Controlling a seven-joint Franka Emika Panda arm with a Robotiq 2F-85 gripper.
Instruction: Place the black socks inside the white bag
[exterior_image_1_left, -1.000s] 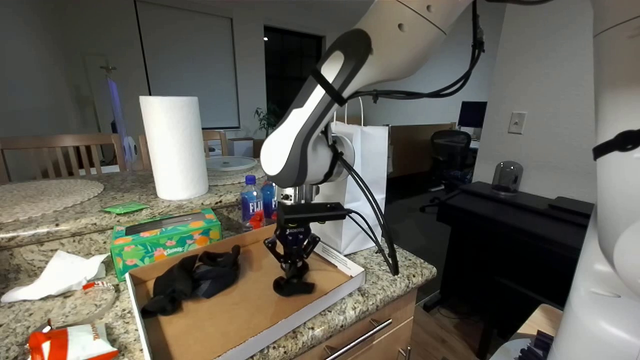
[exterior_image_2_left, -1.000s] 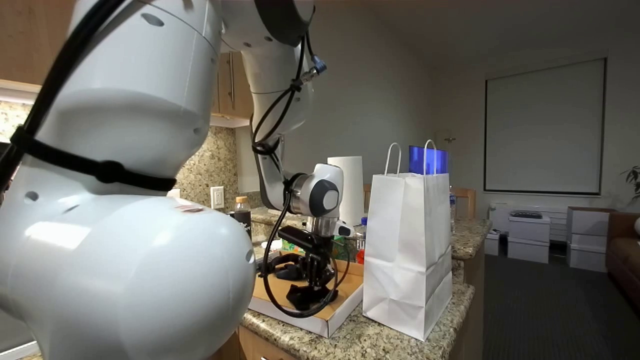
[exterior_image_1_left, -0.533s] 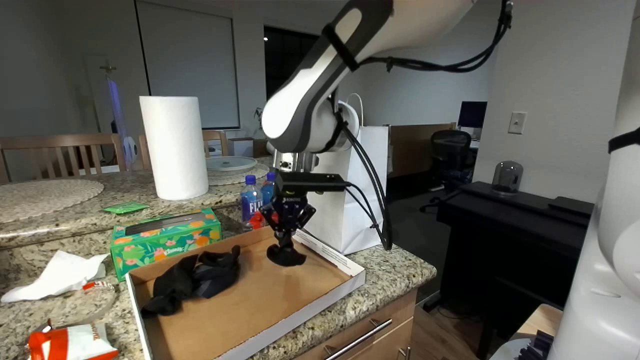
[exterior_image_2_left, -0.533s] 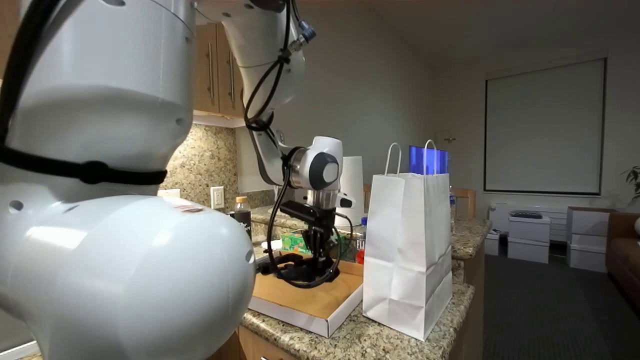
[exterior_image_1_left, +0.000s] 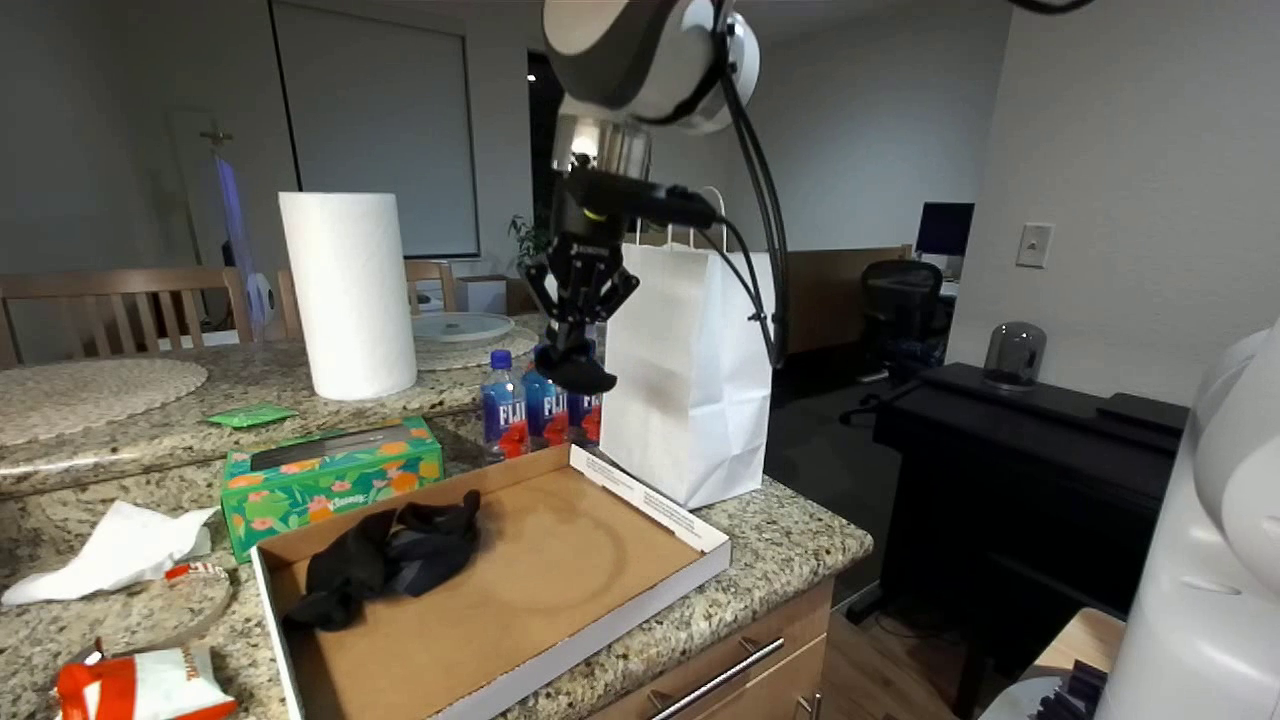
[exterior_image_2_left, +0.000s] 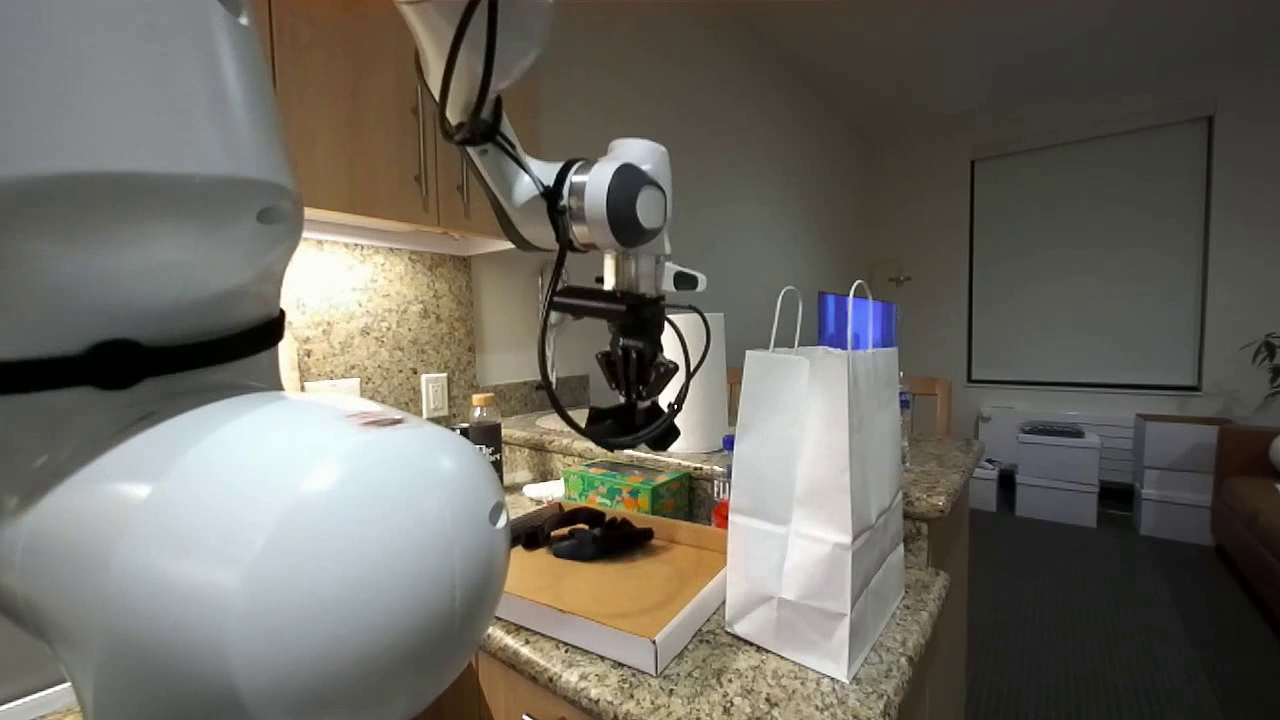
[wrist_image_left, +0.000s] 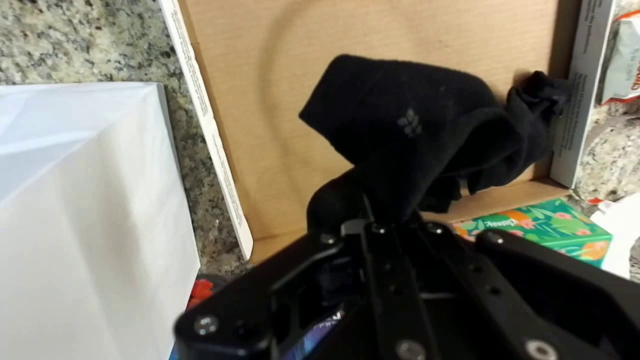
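- Up there, a black gripper pinches a soft black fabric sock.
- More black socks in a shallow brown-and-white cardboard box.
- Just beside: tall white paper bag.

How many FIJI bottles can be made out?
3, in a row left of the white bag in an exterior view: left bottle, middle bottle, right bottle, the last two partly behind the black sock. Another bottle beyond the bag is unclear; more may be hidden.
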